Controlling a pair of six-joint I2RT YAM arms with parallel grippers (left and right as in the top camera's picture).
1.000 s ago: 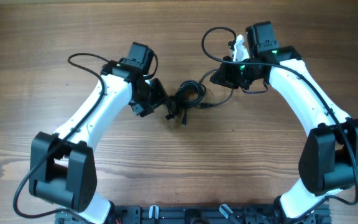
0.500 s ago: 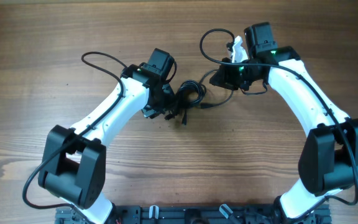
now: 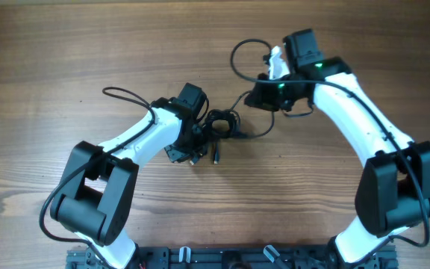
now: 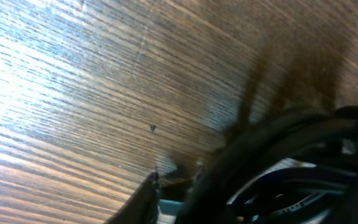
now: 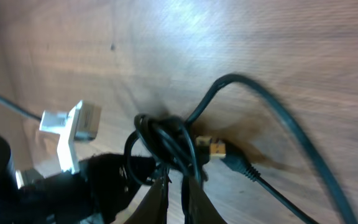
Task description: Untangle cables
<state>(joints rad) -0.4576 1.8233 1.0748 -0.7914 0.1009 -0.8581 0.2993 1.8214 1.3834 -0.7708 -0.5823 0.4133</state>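
The cables (image 3: 222, 123) lie on the wooden surface (image 3: 88, 45), bunched in one tight knot (image 5: 163, 140) between the two arms. Little of the job looks done. One cord (image 5: 278, 106) arcs free of the knot and a gold plug (image 5: 216, 147) lies just beside it, but the rest is wound together.

The left tool (image 3: 195, 142) presses against the knot's near-left side. Its wrist view is a blur of black cord, so I cannot tell whether it is grasping or released. The right tool (image 5: 176, 186) sits just off the knot's far-right side. Its fingers are almost together, with cords running into the narrow gap, so it looks clenched on them (a judgement, not certain).

What is left is nearly all of it: drawing the loops apart and laying each cord out separately.
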